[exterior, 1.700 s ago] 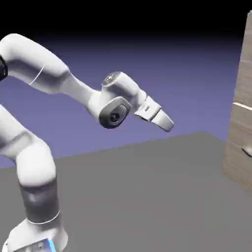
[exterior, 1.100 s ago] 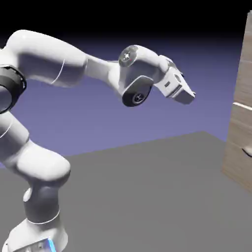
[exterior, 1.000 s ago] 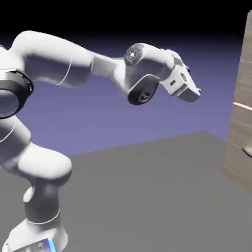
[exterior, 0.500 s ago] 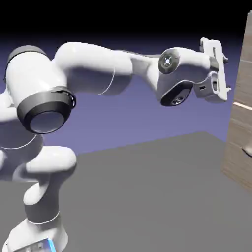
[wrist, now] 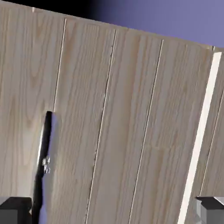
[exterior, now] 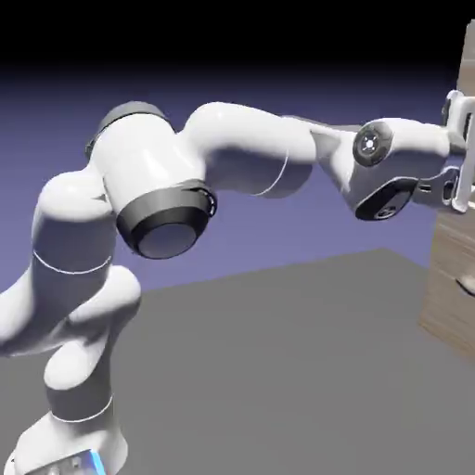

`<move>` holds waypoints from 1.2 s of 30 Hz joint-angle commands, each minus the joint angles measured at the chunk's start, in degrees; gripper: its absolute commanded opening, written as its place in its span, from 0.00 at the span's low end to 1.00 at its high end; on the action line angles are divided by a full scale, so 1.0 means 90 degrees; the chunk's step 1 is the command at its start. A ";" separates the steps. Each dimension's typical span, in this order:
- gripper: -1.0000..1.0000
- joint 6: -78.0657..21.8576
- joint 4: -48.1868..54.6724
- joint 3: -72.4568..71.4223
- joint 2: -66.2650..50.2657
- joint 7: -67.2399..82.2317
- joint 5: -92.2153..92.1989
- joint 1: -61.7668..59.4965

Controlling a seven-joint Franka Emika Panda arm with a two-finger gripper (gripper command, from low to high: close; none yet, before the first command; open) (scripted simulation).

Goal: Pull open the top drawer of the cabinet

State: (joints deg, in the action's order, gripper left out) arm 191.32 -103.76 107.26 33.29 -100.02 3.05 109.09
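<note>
Exterior view: the white arm (exterior: 232,167) stretches across from the lower left toward the cabinet (exterior: 455,269), which stands at the right edge on the grey counter (exterior: 278,371). The end effector (exterior: 456,153) sits right up at the cabinet's front, high on the wood-grain face, above the pale seam that crosses the panels. From this side I cannot tell whether it touches the wood. A small grey handle (exterior: 466,283) shows on the lower panel, well below the hand.

Hand view: light-brown wood grain fills almost the whole picture, rolled so that the plank lines run steeply up and down. This is the top drawer (wrist: 109,131), seen close. Its handle (wrist: 43,166), a slim dark-and-grey bar, runs along the lower left part, just beside the left fingertip (wrist: 15,210). The right fingertip (wrist: 212,210) shows at the far bottom corner, near a pale seam (wrist: 201,131). The end effector's jaws stand wide apart with nothing between them but the drawer front beyond. A strip of blue-violet backdrop shows past the cabinet's side edge.
</note>
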 commanded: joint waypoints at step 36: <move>0.50 -0.0135 0.5322 0.5751 0.1452 -0.2644 0.0094 0.6159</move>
State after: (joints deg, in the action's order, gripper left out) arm 190.10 -55.87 159.02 46.36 -123.82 3.90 164.52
